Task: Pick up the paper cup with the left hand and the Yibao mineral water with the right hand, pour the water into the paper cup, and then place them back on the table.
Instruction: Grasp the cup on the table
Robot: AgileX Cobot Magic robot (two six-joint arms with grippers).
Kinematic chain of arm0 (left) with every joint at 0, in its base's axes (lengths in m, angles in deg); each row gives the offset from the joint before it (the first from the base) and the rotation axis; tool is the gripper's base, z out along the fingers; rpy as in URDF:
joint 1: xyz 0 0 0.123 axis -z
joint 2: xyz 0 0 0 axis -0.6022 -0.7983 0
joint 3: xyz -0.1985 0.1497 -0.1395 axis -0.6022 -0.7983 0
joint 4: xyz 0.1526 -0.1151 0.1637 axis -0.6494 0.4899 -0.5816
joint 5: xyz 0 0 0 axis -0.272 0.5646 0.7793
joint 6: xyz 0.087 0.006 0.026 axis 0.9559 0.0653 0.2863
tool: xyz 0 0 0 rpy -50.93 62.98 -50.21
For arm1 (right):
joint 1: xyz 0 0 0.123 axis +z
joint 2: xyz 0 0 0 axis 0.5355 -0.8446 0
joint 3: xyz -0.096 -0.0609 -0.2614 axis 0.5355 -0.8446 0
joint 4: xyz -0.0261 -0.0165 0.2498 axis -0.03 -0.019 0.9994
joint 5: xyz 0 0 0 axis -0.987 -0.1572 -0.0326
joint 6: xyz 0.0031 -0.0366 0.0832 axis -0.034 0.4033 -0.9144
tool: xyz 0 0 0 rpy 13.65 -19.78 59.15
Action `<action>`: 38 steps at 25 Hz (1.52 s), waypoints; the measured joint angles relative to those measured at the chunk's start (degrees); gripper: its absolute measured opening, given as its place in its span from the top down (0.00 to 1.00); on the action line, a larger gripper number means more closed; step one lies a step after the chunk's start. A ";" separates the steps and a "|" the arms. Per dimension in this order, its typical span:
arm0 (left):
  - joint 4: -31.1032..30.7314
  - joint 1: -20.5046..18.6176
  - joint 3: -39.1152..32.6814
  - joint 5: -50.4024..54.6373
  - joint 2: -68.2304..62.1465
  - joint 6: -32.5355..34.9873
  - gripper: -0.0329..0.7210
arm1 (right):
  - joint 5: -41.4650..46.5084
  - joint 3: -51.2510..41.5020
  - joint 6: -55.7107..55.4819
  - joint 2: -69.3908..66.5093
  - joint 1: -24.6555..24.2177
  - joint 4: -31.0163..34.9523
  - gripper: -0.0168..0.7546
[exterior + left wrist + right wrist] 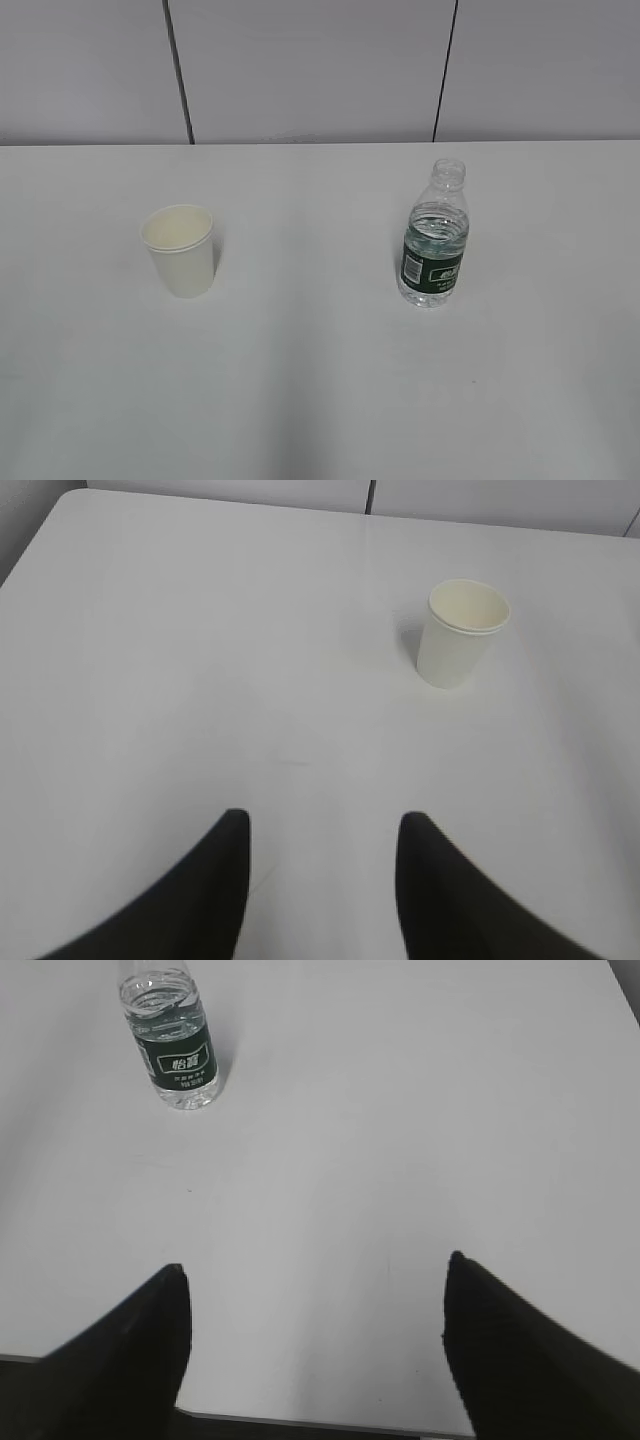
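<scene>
A small paper cup [180,250] stands upright on the white table [320,400], over on the left side. A little water bottle [434,240] with a dark green label stands upright on the right side, well apart from the cup. The bottle has no cap on, and there is clear water [437,222] inside it, up to about the top of the label. From the left arm's camera, the left gripper [320,825] has its two black fingers partly apart with nothing between them, only bare table. The cup sits farther away and a bit to the right of it, not touching. From the right arm's camera, the right gripper [315,1270] has its fingers spread wide and holds nothing. The bottle is far off near the top left of that view, not touching the gripper.
</scene>
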 joint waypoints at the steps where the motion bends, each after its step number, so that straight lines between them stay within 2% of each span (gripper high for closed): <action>1: 0.00 0.00 0.00 0.00 0.00 0.00 0.55 | 0.00 0.00 0.00 0.00 0.00 0.00 0.23; 19: 0.15 0.00 0.00 0.00 0.00 0.00 0.54 | 0.00 0.00 0.00 0.00 0.00 0.00 0.23; 21: 0.15 0.00 0.00 0.00 0.00 0.00 0.49 | 0.00 0.00 0.00 0.00 0.00 0.00 0.23; 27: 0.16 0.00 0.00 0.00 0.00 0.00 0.21 | 0.00 0.00 0.00 0.00 0.00 0.00 0.23; 32: 0.62 0.00 0.13 -0.06 0.00 0.00 0.18 | 0.00 0.00 0.00 0.00 0.00 0.00 0.23; 38: 4.64 0.00 1.71 -2.35 -0.75 0.00 0.17 | 0.00 0.00 0.00 0.00 0.00 0.00 0.23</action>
